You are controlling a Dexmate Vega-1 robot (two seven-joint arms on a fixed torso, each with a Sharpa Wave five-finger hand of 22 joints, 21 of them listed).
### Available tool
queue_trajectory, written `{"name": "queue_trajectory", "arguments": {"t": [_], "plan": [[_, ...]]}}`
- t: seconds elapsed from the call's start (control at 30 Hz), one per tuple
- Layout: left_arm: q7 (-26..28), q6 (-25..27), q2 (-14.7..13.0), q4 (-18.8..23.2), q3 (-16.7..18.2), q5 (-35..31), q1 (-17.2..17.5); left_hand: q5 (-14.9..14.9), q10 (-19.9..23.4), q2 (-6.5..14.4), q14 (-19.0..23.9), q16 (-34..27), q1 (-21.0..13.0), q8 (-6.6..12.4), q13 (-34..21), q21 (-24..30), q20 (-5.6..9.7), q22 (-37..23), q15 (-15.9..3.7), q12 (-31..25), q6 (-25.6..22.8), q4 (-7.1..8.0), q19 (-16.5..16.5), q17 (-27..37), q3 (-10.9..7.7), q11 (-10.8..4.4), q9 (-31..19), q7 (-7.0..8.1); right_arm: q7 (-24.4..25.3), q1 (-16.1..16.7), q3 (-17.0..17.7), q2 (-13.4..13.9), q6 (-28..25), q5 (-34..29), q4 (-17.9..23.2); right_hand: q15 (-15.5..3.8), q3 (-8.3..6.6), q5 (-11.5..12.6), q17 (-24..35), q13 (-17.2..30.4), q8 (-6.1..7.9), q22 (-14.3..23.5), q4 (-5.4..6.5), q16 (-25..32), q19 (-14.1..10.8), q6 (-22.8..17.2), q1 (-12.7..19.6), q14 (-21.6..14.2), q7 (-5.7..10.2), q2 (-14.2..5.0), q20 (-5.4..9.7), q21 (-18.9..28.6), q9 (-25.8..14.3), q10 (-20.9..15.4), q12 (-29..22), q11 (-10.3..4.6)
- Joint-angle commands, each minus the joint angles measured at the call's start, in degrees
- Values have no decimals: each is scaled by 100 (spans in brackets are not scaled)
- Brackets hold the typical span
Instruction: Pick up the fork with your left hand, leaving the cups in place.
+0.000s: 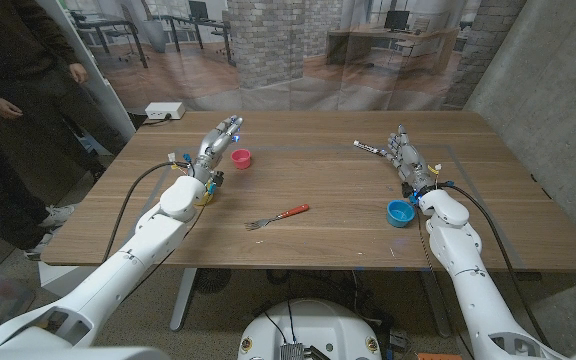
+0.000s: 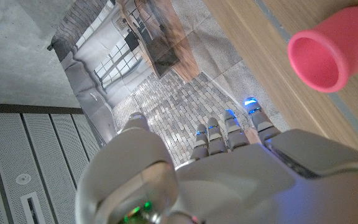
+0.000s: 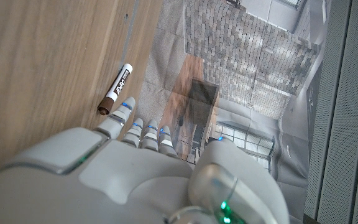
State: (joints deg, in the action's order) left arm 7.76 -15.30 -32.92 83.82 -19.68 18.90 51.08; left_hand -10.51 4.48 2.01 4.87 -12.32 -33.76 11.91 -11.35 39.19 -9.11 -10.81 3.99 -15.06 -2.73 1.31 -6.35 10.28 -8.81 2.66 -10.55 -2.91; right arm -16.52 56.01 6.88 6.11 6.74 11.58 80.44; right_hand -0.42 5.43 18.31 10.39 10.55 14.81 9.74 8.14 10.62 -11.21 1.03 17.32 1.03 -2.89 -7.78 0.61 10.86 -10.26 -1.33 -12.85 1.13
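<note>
Table (image 1: 528, 215): wooden; carries all items listed below.
Left hand (image 1: 214, 142): empty, fingers extended and slightly apart; stands near the far left of the table, well away from the fork.
Right hand (image 1: 407, 155): empty, fingers extended and close together; takes no part in the task.
Fork (image 1: 277, 216): red handle, metal tines; lies loose on the table, toward the robot and to the right of the left hand, between the two arms.
Blue cup (image 1: 400, 213): stands just beside the right wrist, on its inner side.
Pink cup (image 1: 241, 158): stands just right of the left hand's fingers, not touching them; in the left wrist view (image 2: 331, 48) it appears tipped, its mouth facing the camera.
Marker (image 3: 115, 89): lies just beyond the right fingertips; print on the barrel reads "EXPO".
Step in hand: approach not yet begun; fork untouched.
Next move: judged to call for drawing the left hand back and inward past the pink cup without brushing it, then lowering the fingers over the fork handle.
Writing: "EXPO" on the marker.
</note>
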Motion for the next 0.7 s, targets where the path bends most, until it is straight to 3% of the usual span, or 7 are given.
{"name": "queue_trajectory", "arguments": {"t": [0.03, 0.7], "plan": [[141, 68, -123, 273, 30, -525, 21, -48, 103, -78, 85, -65, -55, 44, -21, -12, -10, -16, -23, -34, -101, -72, 40, 34, -3, -4, -11, -16, -107, -3, 138, -125, 48, -85, -45, 27, 6, 12, 0, 5, -22, 12, -30, 16, -33, -38, 65, 30, -29, 8, -15, 16, -22, -30, 25, 46], [189, 215, -259, 613, 70, -1271, -48, -125, 204, -296, 238, -93, -354, 59, -42, -37, -18, -20, -110, -35, -208, -335, 123, 54, 11, -105, -21, -45, -44, 35, 190, -178, 112, -145, 38, 35, 6, 11, -6, 7, -50, 11, -60, 16, -38, -90, 94, 13, -43, 19, -19, 18, -24, -78, 39, 69]]}}
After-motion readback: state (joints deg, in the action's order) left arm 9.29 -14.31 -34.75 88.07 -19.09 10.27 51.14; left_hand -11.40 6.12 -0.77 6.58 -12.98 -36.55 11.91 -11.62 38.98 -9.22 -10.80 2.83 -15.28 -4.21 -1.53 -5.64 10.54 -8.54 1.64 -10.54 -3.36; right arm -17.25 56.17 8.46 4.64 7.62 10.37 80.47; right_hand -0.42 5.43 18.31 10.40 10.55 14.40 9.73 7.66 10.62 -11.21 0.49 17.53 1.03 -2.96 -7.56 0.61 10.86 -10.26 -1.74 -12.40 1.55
